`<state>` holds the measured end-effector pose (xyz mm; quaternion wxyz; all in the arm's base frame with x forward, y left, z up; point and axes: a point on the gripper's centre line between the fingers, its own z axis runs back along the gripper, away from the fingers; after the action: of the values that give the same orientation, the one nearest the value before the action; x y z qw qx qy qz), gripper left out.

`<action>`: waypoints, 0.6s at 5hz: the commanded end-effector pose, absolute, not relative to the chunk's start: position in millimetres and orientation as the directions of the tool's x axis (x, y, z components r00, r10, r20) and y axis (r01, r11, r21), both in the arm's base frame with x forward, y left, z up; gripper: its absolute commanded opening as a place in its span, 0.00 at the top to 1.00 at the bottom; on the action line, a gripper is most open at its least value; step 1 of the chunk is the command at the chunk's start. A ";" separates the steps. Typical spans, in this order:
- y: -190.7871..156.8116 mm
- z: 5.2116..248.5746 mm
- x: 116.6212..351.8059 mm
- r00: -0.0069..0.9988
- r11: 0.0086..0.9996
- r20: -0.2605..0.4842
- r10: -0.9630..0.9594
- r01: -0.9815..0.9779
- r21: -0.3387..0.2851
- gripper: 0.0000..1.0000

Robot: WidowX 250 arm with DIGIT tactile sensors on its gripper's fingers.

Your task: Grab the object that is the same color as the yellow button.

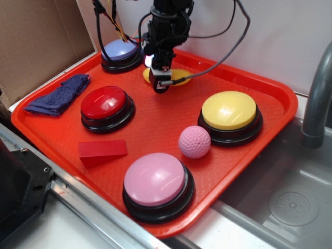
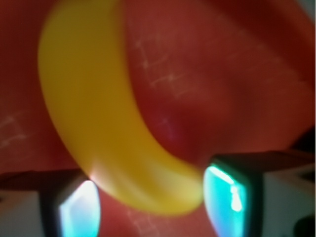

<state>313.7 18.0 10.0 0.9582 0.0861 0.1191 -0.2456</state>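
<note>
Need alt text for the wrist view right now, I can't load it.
Blurred close-up of a yellow toy banana lying on the red tray, its lower end between the gripper fingertips. The fingers stand apart on either side; contact cannot be told.

We count 4 dome btns: 1 yellow button (image 1: pixel 229 110), 1 red (image 1: pixel 104 102), 1 pink (image 1: pixel 154 179), 1 lavender (image 1: pixel 120 50). Plus 1 toy banana (image 1: pixel 179 75), 1 pink ball (image 1: pixel 194 141), 1 red wedge block (image 1: pixel 101 151), 1 blue cloth (image 1: pixel 59 95), 1 tray (image 1: pixel 275 98).
</note>
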 end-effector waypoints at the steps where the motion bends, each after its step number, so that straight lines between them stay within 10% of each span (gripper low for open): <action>1: 6.7 -1.8 316.0 0.842 0.852 -0.286 -0.458 0.507 0.130 1.00; 2: 9.7 -0.7 314.6 0.853 0.867 -0.287 -0.435 0.483 0.122 1.00; 3: 10.1 49.5 309.2 0.909 0.915 -0.212 -0.358 0.387 0.114 1.00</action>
<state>302.7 13.1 22.2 0.9684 0.0709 0.1416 -0.1925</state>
